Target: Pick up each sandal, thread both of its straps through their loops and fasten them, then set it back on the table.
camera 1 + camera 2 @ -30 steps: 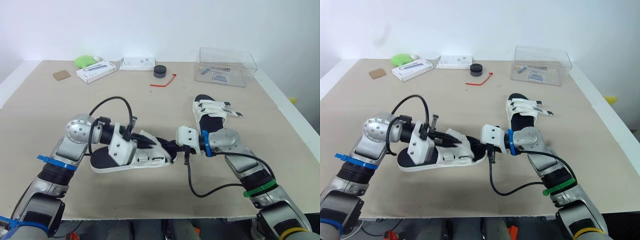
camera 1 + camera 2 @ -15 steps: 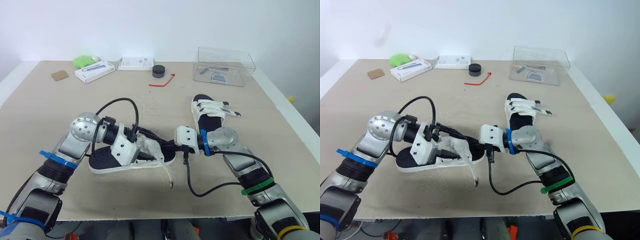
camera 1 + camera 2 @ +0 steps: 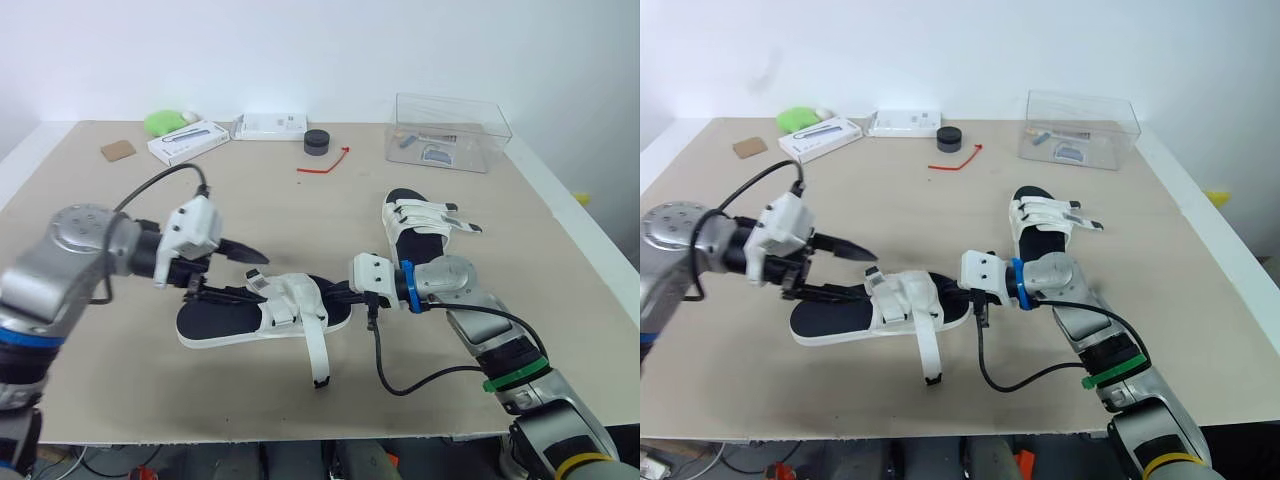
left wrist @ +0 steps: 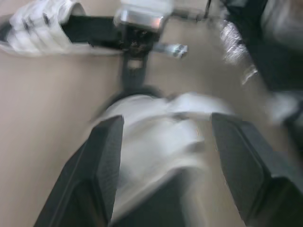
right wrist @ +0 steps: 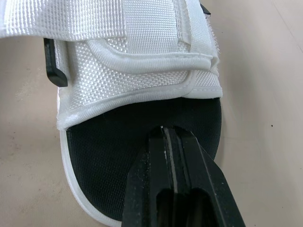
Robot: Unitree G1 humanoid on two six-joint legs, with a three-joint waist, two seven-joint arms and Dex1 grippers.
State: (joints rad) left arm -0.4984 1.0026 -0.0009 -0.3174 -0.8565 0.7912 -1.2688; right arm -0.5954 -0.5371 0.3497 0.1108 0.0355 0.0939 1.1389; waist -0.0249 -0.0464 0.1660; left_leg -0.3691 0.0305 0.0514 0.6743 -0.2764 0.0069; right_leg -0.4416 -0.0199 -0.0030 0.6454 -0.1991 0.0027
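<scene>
Left pincer (image 3: 258,274) released the sandal (image 3: 285,300) and drew back.

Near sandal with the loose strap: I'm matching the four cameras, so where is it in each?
Left eye view: near sandal, low centre, loose strap trailing forward.
Right eye view: low, left of centre.
Left wrist view: blurred white, ahead of the open left end effector.
Right wrist view: white strap and black footbed, close up.
Shared landmark: right end effector, at the sandal's end.
</scene>
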